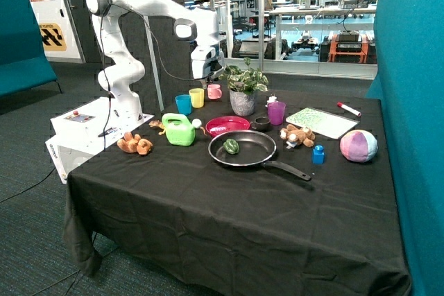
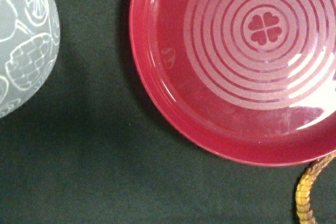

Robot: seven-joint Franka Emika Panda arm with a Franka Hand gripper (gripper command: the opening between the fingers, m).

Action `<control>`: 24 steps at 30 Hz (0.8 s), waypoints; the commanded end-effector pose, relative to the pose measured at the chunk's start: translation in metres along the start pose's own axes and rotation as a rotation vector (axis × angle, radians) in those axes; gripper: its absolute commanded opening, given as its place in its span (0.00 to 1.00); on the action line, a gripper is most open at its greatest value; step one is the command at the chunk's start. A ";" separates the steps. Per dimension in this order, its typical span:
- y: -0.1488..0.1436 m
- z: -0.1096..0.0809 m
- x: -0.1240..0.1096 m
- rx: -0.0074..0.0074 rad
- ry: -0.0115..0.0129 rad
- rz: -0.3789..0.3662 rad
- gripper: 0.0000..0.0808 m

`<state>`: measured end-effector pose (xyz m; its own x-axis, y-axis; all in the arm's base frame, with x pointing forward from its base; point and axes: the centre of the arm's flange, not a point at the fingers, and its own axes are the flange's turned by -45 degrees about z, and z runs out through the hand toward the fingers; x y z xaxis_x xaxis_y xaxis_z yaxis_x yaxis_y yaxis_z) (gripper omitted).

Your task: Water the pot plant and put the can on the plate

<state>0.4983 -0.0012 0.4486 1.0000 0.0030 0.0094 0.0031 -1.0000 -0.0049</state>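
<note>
The lime-green can [image 1: 179, 129] stands upright on the black cloth, just beside the red-pink plate [image 1: 227, 125]. The pot plant [image 1: 243, 89] stands behind the plate in its grey pot. My gripper [image 1: 208, 71] hangs in the air above the pink cup, beside the plant's leaves, and holds nothing that I can see. The wrist view looks down on the plate [image 2: 210, 108], which has nothing on it. At that view's edge is a pale grey rounded surface with white line drawings [image 2: 23, 51]. No fingers show there.
A black frying pan [image 1: 243, 149] holding a green item [image 1: 232, 146] sits in front of the plate. Blue [image 1: 183, 104], yellow [image 1: 197, 97], pink [image 1: 214, 91] and purple [image 1: 276, 112] cups, a small dark bowl [image 1: 261, 123], plush toys [image 1: 134, 145] and a ball [image 1: 359, 145] stand around.
</note>
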 end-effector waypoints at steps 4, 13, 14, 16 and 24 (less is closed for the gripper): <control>-0.007 -0.002 0.004 -0.0045 -0.0096 -0.077 0.94; -0.012 -0.004 0.002 -0.0045 -0.0096 -0.082 0.41; -0.011 -0.004 0.001 -0.0046 -0.0096 -0.072 0.41; -0.007 -0.004 0.000 -0.0046 -0.0096 -0.060 0.41; 0.011 -0.004 -0.009 -0.0047 -0.0095 -0.047 0.41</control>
<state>0.4993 0.0009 0.4523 0.9984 0.0561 -0.0055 0.0561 -0.9984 0.0002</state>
